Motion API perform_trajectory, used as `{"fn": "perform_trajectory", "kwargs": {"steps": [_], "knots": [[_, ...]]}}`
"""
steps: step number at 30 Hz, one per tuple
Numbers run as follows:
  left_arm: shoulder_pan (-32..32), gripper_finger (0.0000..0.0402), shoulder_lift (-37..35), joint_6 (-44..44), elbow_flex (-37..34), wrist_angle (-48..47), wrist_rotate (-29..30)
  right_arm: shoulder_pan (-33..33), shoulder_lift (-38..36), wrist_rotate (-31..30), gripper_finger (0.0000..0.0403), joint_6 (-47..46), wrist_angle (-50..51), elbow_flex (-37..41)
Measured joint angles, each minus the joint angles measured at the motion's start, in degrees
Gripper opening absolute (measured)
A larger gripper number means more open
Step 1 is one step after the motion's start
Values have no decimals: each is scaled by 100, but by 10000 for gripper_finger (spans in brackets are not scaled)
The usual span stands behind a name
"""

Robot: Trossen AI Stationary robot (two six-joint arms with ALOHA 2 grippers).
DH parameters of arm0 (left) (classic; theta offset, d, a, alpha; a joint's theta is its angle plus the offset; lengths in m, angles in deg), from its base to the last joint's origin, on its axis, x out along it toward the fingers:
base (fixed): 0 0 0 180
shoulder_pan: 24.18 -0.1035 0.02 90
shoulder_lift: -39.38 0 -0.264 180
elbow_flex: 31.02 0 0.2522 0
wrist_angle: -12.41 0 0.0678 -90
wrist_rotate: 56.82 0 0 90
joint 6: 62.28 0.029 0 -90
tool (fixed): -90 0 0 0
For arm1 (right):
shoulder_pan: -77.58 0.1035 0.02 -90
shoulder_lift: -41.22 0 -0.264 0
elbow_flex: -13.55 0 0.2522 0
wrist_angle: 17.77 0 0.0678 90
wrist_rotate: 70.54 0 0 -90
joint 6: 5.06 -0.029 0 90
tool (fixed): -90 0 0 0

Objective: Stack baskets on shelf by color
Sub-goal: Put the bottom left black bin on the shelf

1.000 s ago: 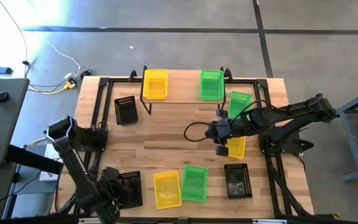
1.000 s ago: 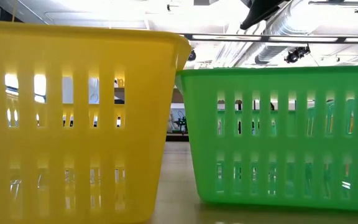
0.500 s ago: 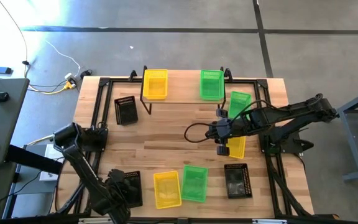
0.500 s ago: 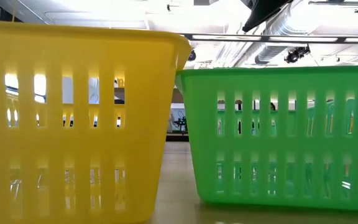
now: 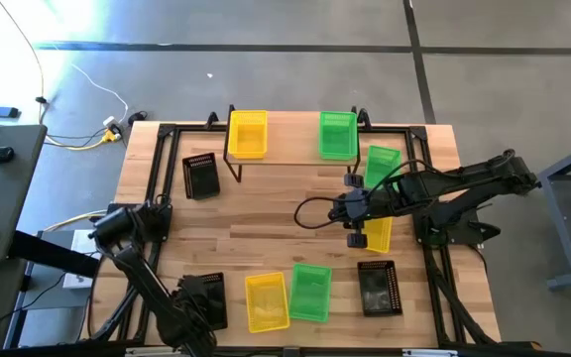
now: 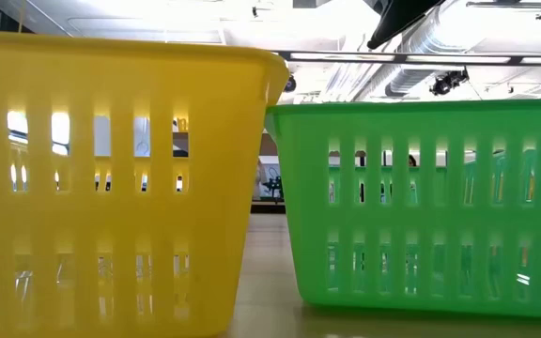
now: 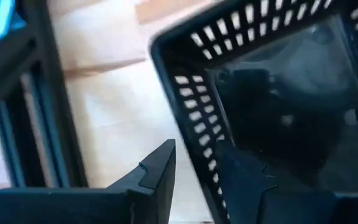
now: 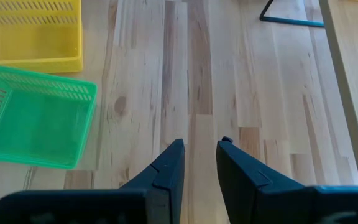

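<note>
The shelf point(image 5: 290, 149) at the far side carries one yellow basket point(image 5: 247, 134) and one green basket point(image 5: 337, 135). On the table, black baskets lie at the left point(image 5: 200, 176), near left point(image 5: 206, 297) and near right point(image 5: 378, 288). A yellow one point(image 5: 266, 301) and a green one point(image 5: 310, 292) stand at the near edge. Another green point(image 5: 381, 164) and yellow point(image 5: 376, 235) lie under the right arm. My left gripper point(image 5: 188, 300) point(image 7: 194, 148) is open astride the near-left black basket's wall point(image 7: 194, 124). My right gripper point(image 5: 352, 226) point(image 8: 199, 144) hovers open over bare wood. My left gripper stands astride the black basket's side wall point(image 7: 197, 143) close to a corner, one finger point(image 7: 244, 177) inside the basket and one point(image 7: 157, 177) outside. A strip of table shows between the outer finger and the wall. Whether the inner finger touches the wall, I cannot tell.
A black frame rail point(image 5: 157, 188) runs around the tabletop and passes just beside the left gripper point(image 7: 55, 124). In the low view the near yellow basket point(image 6: 111, 188) and green basket point(image 6: 430, 207) fill the picture. Bare wood lies mid-table point(image 5: 266, 218).
The left arm has swung its elbow toward the near edge and lowered, and its gripper has moved toward the near edge and right, closing in on the near-left black basket. The baskets have kept their places.
</note>
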Motion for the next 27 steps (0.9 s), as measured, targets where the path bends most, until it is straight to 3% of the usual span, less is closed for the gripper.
{"fn": "perform_trajectory", "kwargs": {"steps": [6,13,19,27], "knots": [[-19,82,47,25,0,150,28,0,0,0,78,-1,9,0],[-35,10,45,63,0,54,83,0,0,26,78,-104,7,0],[-138,7,-33,89,0,58,105,-2,0,279,78,-109,-6,0],[-597,3,-598,150,1,15,632,237,0,758,78,143,-239,0]]}}
